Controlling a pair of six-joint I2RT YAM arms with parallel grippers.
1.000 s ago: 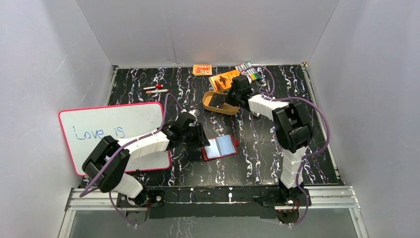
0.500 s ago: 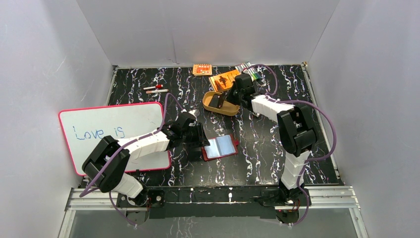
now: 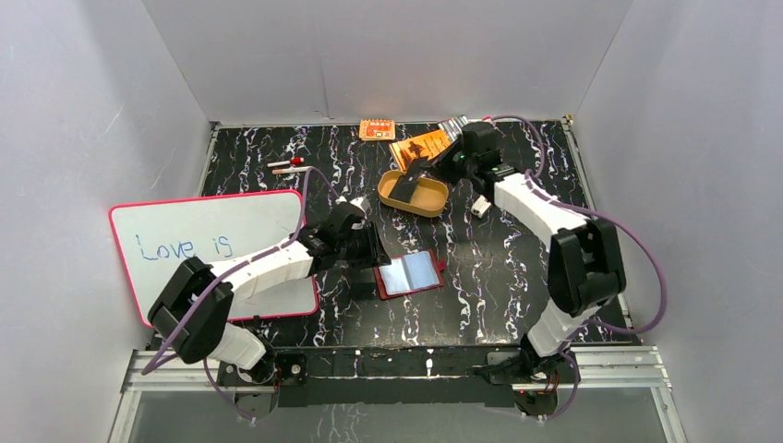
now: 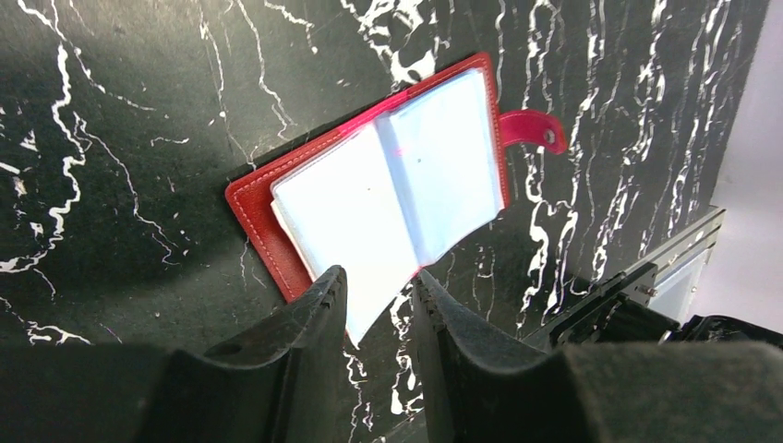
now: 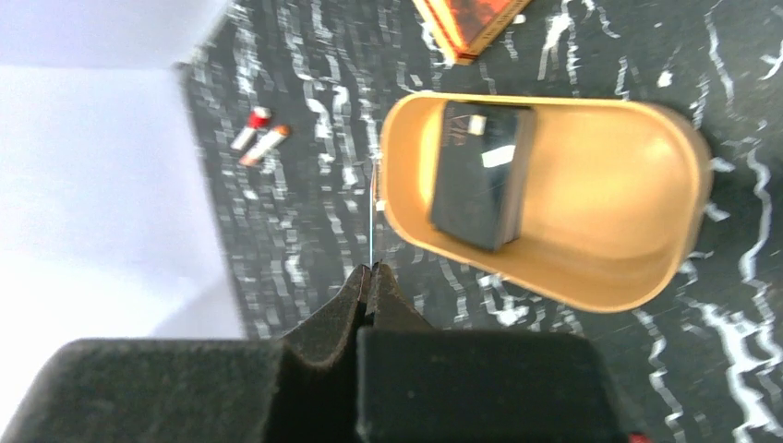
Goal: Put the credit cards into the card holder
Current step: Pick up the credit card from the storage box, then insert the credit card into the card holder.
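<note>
Right arm (image 3: 531, 203) stretched far; right gripper (image 5: 372, 269) pinched tight on thin dark credit card (image 3: 410, 173), edge-on, near tan oval tray (image 5: 646, 268) holding more cards (image 5: 480, 175). Left gripper (image 4: 379, 277) narrowly parted over open red leathery card holder (image 4: 257, 205), glossy sleeves (image 4: 397, 185), mid-table.

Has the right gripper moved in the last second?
Yes. Against the tan tray, the right gripper has lifted up and toward the far edge, holding a credit card.

We find the card holder (image 3: 411, 273) lying on the table (image 3: 499, 277), right of the whiteboard (image 3: 212, 245). Behind it sits the tray (image 3: 434, 208), with credit cards (image 5: 480, 173) inside.
</note>
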